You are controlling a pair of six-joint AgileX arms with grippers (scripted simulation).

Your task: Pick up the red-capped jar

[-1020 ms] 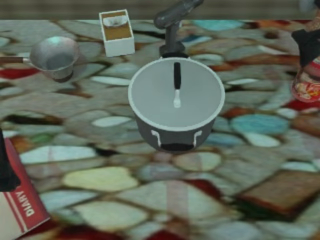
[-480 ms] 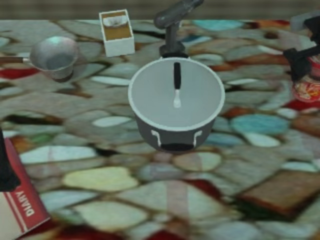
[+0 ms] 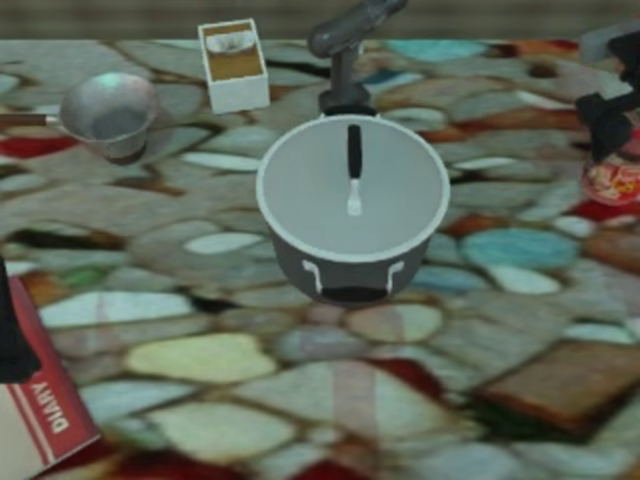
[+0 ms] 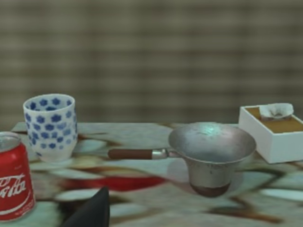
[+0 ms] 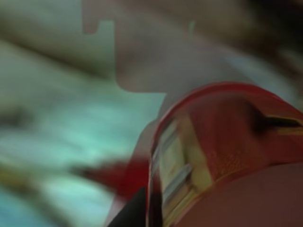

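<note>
The worktop (image 3: 200, 300) is one big busy print of coloured pebbles: cream, teal, red and brown blobs. Behind it runs a dull wall with a brownish checked pattern.

Dead centre sits the grey pot (image 3: 352, 215), with a black stand (image 3: 345, 50) at its 12 o'clock. The white box (image 3: 234, 66) is out at 11, the metal ladle-cup (image 3: 110, 115) at 10, and a red diary (image 3: 40, 420) way down at 8.

The red-capped jar (image 3: 612, 178) is at the pot's 3 o'clock, right on the right edge. The right hand (image 3: 607, 120) is on top of it, but I can't tell if it's gripping or open. The right wrist view is filled with the jar, close up.

Compared to a second ago, the right hand has moved only a little, and the jar looks slightly shifted too.

The left hand (image 3: 12, 340) is parked at the left edge, with only a dark tip in view.
</note>
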